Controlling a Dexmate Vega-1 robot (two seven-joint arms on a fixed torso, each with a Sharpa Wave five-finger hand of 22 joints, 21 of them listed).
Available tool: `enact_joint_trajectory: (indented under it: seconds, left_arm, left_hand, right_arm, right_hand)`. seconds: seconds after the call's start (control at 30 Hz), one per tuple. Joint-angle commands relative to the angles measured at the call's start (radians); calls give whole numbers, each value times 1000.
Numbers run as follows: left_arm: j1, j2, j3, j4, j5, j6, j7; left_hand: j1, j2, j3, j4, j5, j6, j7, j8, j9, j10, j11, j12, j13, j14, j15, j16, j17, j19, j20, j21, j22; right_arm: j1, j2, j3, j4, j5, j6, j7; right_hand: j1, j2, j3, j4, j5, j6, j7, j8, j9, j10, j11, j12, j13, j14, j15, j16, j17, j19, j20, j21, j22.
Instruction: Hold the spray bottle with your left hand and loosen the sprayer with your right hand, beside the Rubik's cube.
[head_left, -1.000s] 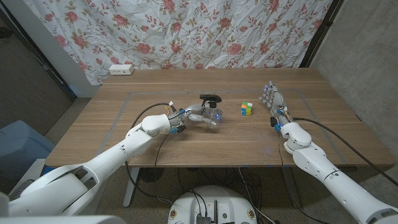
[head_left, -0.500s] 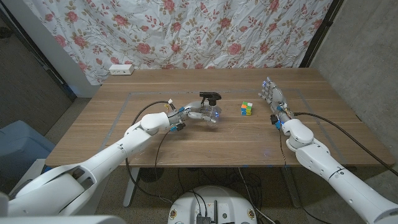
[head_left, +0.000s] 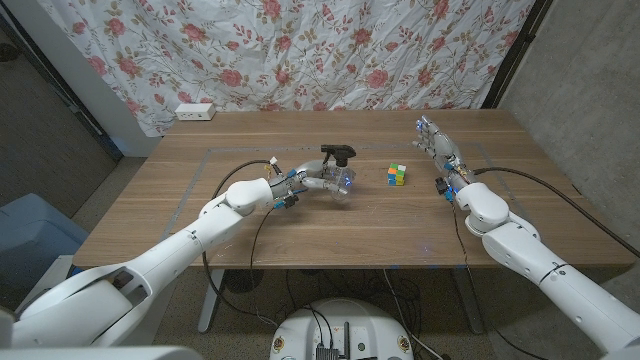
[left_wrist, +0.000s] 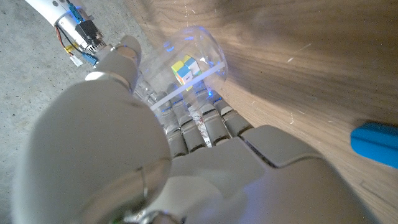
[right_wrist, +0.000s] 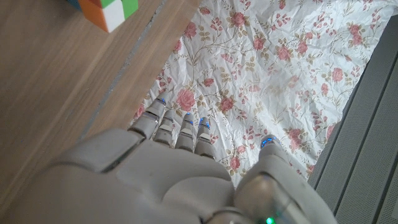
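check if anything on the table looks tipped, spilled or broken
Nothing stands out. The clear plastic spray bottle with the black sprayer stands upright in the left hand, with no liquid on the wooden table. The multicoloured Rubik's cube sits intact beside it, and the right hand is apart from both.

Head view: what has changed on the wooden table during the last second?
The right hand moved farther from the robot, holding nothing. The left hand kept gripping the clear spray bottle with the black sprayer, and the multicoloured Rubik's cube stayed put.
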Motion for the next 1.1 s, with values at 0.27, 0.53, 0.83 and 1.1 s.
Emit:
enact_joint_trajectory:
  seconds: [0.27,0.53,0.83,1.1]
  left_arm:
    - [5,24,-8,-65,44,55,72]
    - [8,13,-9,-67,46,59,92]
    - [26,20,-14,-116,50,91,126]
    - [34,24,-17,-144,52,107,145]
  left_hand:
    - [22,48,-18,0,7,9,0,18,9,40,-32,13,15,8,-161,10,12,10,-62,-2,4]
    - [22,53,-27,0,8,13,2,25,7,42,-31,19,23,4,-159,11,18,10,-60,-2,4]
    - [22,58,-34,0,8,16,4,30,4,41,-31,22,30,5,-158,11,20,12,-59,-2,4]
    - [16,57,-47,1,9,6,7,30,-2,16,-25,15,37,2,-153,9,21,19,-50,0,4]
  right_arm:
    - [32,-98,-10,-92,-165,-23,12]
    - [23,-145,3,-146,-209,-50,28]
    - [14,-186,18,-199,-249,-64,47]
    - [-1,-229,44,-254,-282,-77,65]
  right_hand:
    - [24,-8,8,-20,0,29,-10,11,6,1,-6,11,2,-1,10,0,-3,-3,0,-3,4]
    - [38,-17,11,-35,-2,31,-25,10,7,-2,-3,10,3,-2,6,-1,-5,-9,4,-5,3]
    - [53,-26,15,-47,-5,30,-28,7,8,-14,8,6,3,-11,12,-5,-7,-18,10,-7,4]
    - [64,-30,18,-54,-7,28,-24,5,9,-19,9,6,4,-15,17,-6,-8,-24,13,-7,4]
